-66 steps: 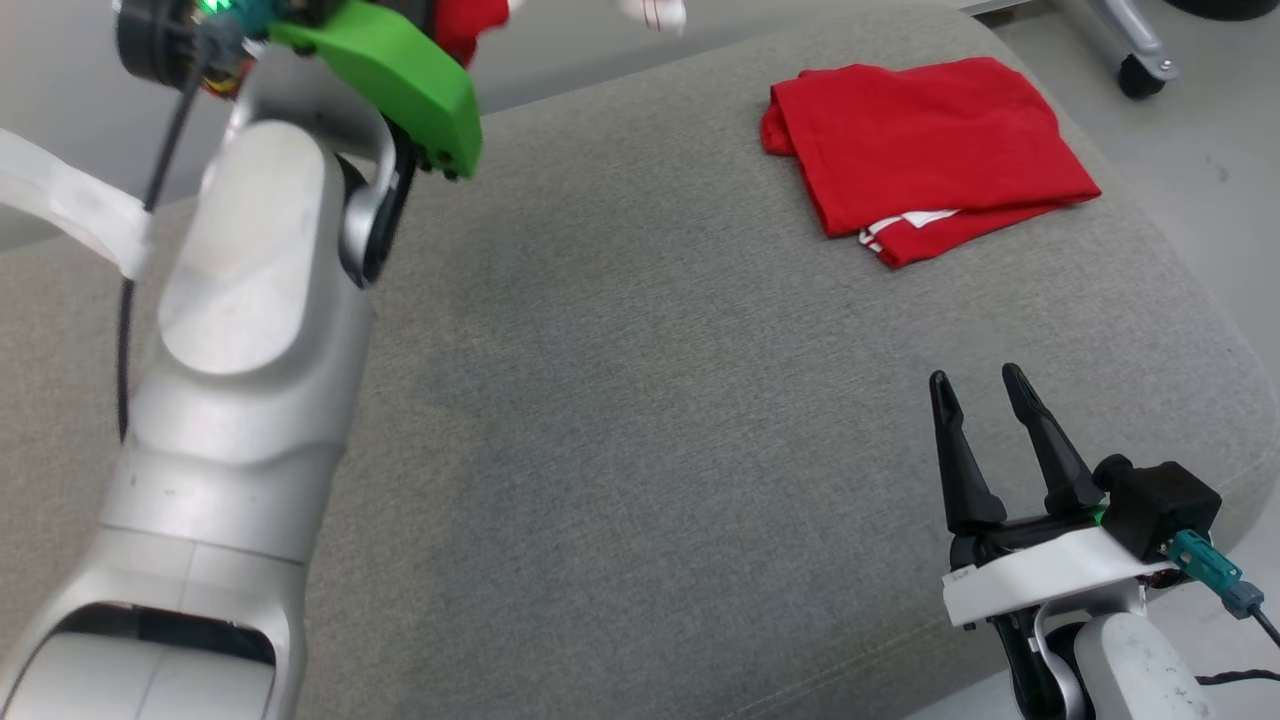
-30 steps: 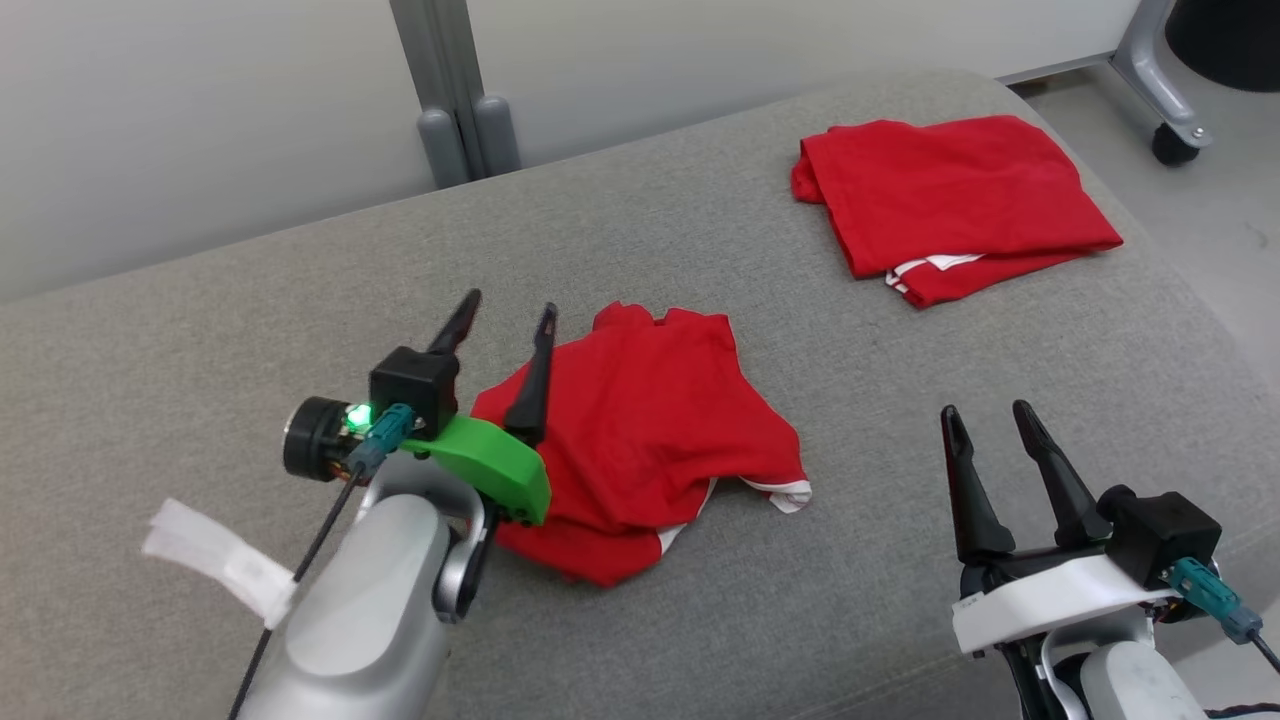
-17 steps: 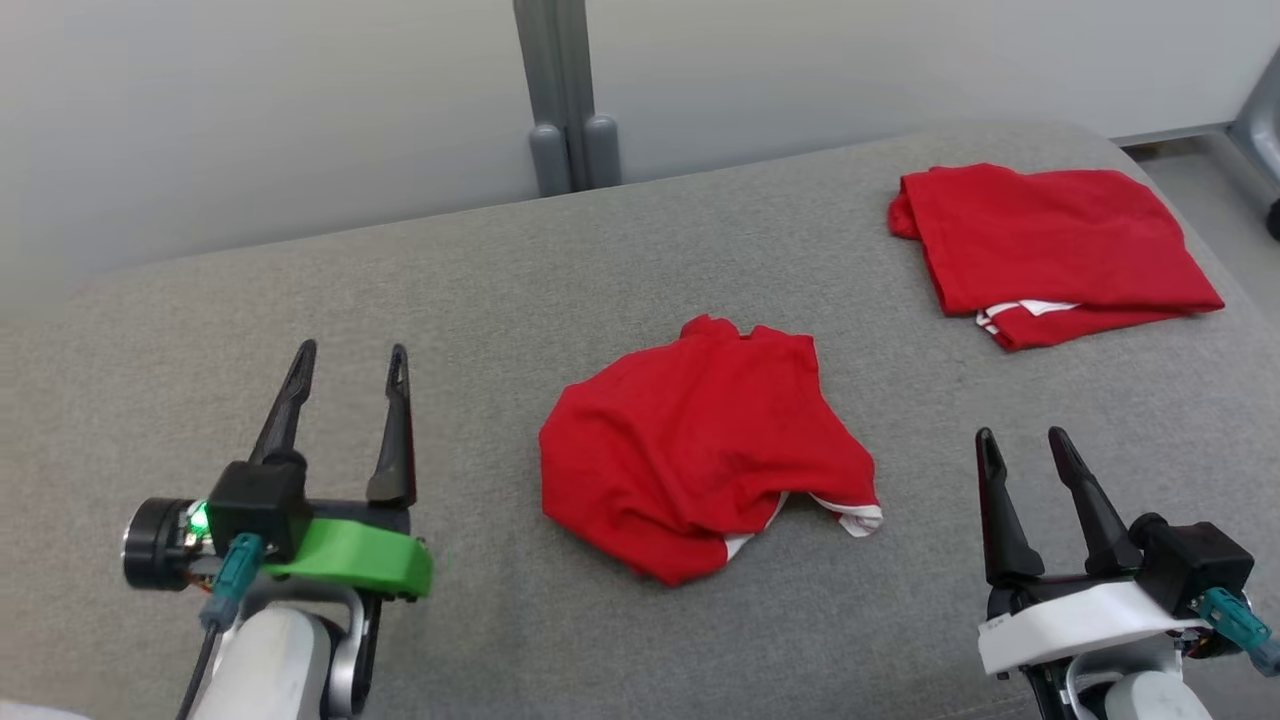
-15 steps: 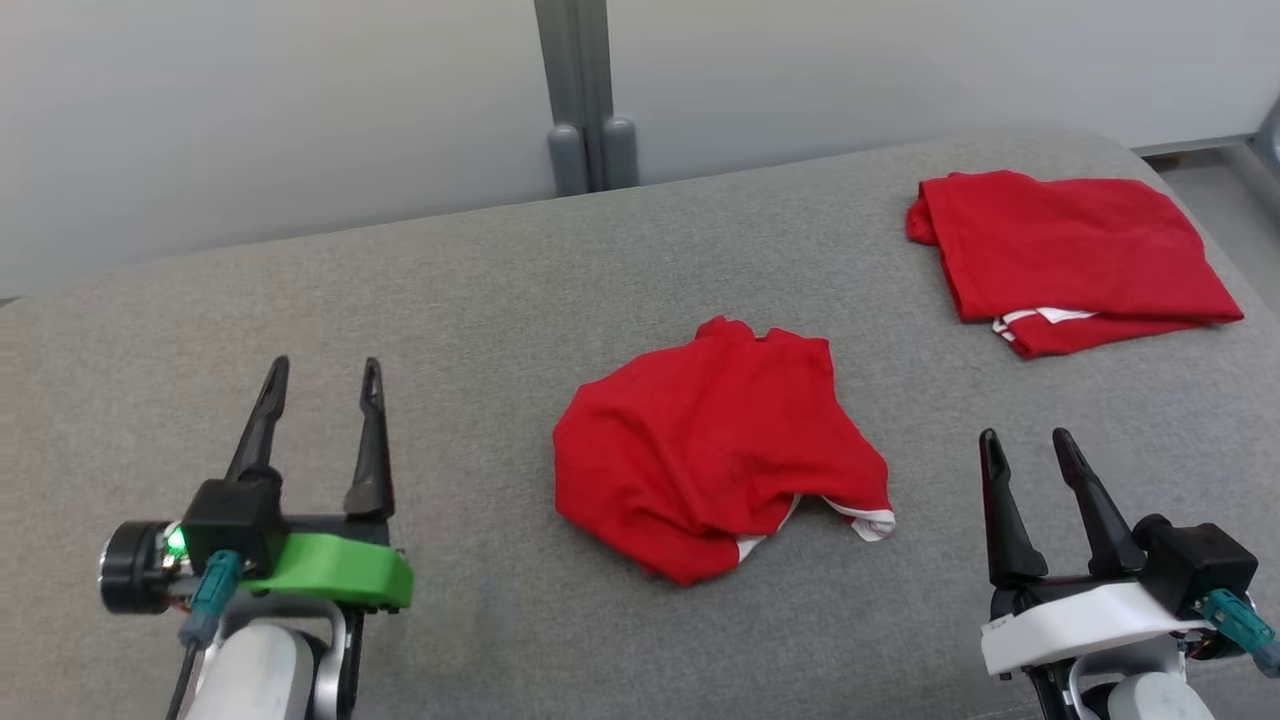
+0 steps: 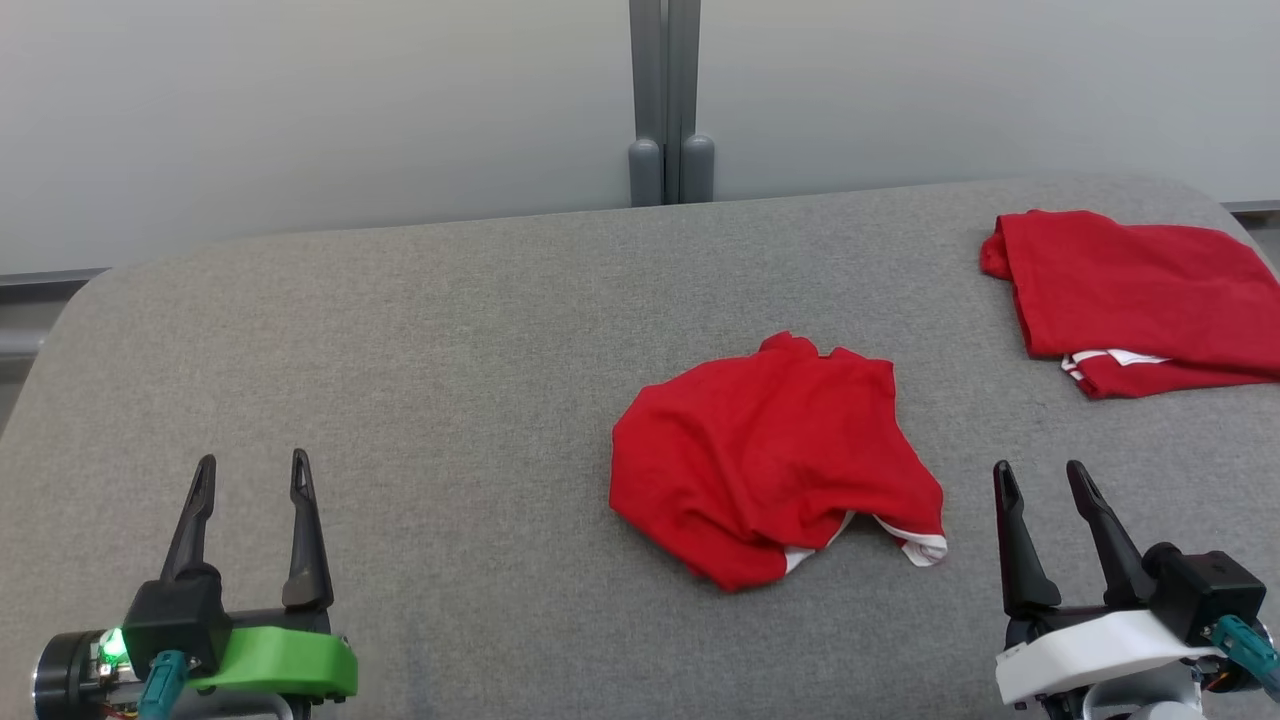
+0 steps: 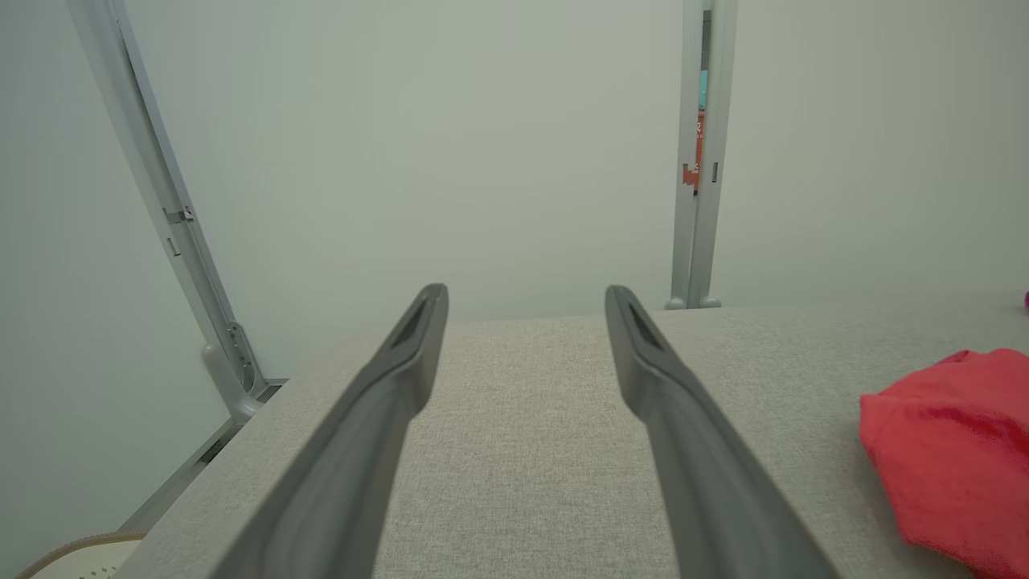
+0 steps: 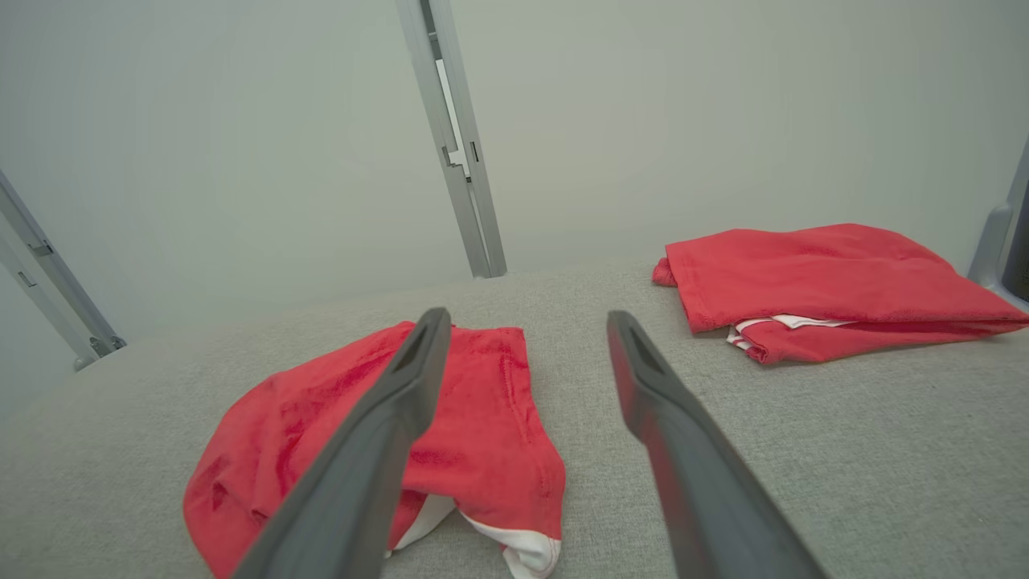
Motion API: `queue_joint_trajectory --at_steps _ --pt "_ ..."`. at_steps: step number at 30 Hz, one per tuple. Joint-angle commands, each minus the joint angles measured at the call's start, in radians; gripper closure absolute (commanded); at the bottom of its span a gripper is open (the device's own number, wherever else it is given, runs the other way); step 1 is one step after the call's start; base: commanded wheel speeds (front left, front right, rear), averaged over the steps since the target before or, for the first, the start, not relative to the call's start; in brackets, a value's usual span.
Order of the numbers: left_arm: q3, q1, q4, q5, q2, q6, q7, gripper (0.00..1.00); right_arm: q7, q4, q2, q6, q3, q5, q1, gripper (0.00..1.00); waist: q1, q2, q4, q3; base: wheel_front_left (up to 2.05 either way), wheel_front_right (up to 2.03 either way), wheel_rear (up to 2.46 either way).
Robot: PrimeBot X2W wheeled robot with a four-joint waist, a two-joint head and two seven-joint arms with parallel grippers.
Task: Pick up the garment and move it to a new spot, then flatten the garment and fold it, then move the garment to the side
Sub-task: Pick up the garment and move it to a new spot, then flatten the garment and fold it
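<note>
Red crumpled garment (image 5: 770, 455) on grey cushion (image 5: 400, 350) | folded garment (image 5: 1140, 295) far right | left pincer (image 5: 251, 460), right pincer (image 5: 1038, 467) wide, empty

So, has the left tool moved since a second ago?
Yes. The left tool has drawn back leftward, away from the crumpled shirt it was beside.

Pale wall (image 5: 300, 100) and grey post (image 5: 668, 100) stand behind a grey fabric surface (image 5: 400, 350).

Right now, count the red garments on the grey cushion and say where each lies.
2. A crumpled garment lies near the middle of the cushion; a folded garment lies at its far right.
</note>
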Motion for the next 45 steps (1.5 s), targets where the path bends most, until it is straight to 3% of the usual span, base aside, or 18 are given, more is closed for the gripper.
queue_joint_trajectory --at_steps 1,19,45 --pt "0.009 0.022 -0.006 0.010 0.000 -0.009 -0.002 0.00 0.003 0.001 -0.002 -0.001 -0.001 -0.003 0.017 0.00 0.0001 0.0000 0.001 -0.001 0.00 0.00 0.00" --pt "0.072 0.043 0.011 0.041 -0.052 -0.083 -0.002 0.00 0.021 0.005 -0.011 -0.001 0.004 -0.006 0.039 0.00 0.0001 0.0000 0.010 -0.012 0.00 0.00 0.00" --pt "0.118 0.020 0.041 0.098 -0.086 -0.119 -0.002 0.00 0.031 0.003 -0.014 -0.001 0.007 -0.006 0.048 0.00 0.0001 0.0000 0.009 -0.010 0.00 0.00 0.00"
